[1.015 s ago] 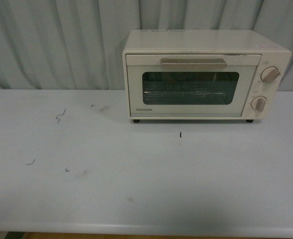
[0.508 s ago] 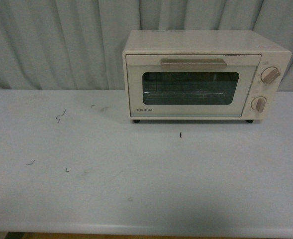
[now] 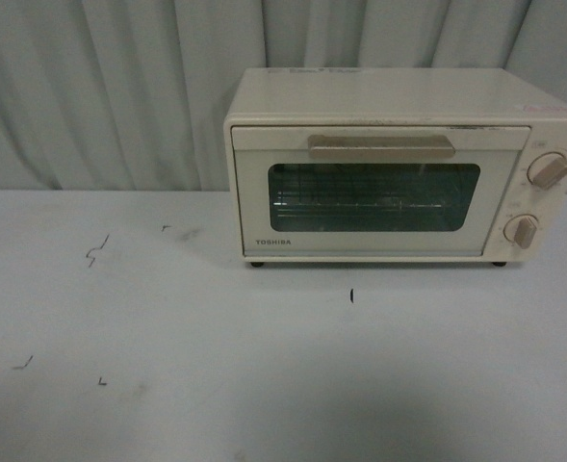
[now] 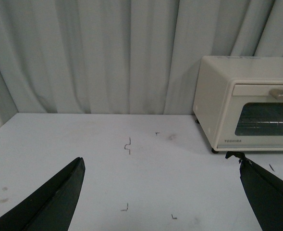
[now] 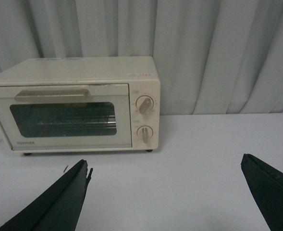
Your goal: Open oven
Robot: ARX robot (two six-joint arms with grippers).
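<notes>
we see the oven (image 3: 379, 164) on the desk (image 3: 264, 375), door shut, wire rack (image 3: 374, 199) inside; our left jaws and right jaws hang released, wide apart.

Oven casing (image 3: 389, 96) looked matt painted metal; door window (image 3: 374, 197) was glossy glass; 2 knobs (image 3: 550, 170) smooth plastic. Table (image 3: 264, 385) was matt, scuffed. Curtain (image 3: 100, 96) was pleated cloth.
</notes>
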